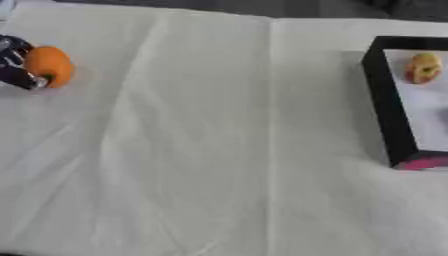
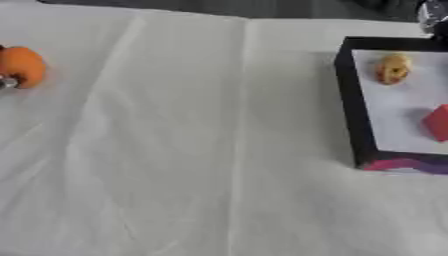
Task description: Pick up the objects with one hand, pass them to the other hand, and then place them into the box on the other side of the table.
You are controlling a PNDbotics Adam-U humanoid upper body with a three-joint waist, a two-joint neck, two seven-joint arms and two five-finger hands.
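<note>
At 9 o'clock the left hand [image 1: 16, 62] is curling its fingers around an orange fruit [image 1: 49, 66], just above the white table [image 1: 219, 150]. At 3 o'clock the black box [image 2: 348, 100] is already holding a yellow fruit [image 2: 393, 68] and a red thing [image 2: 437, 122]. The handover is not yet done, I judge; the right hand is showing only as a dark bit [image 2: 433, 15], so I cannot tell its state.

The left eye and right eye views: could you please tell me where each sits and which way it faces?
Left eye view: in the head, looking down at the table; the left hand holds the orange object.
Right eye view: beside it, same downward aim; a dark part shows at the upper right corner.
Shared: the orange object and the black box holding a yellow object.
</note>
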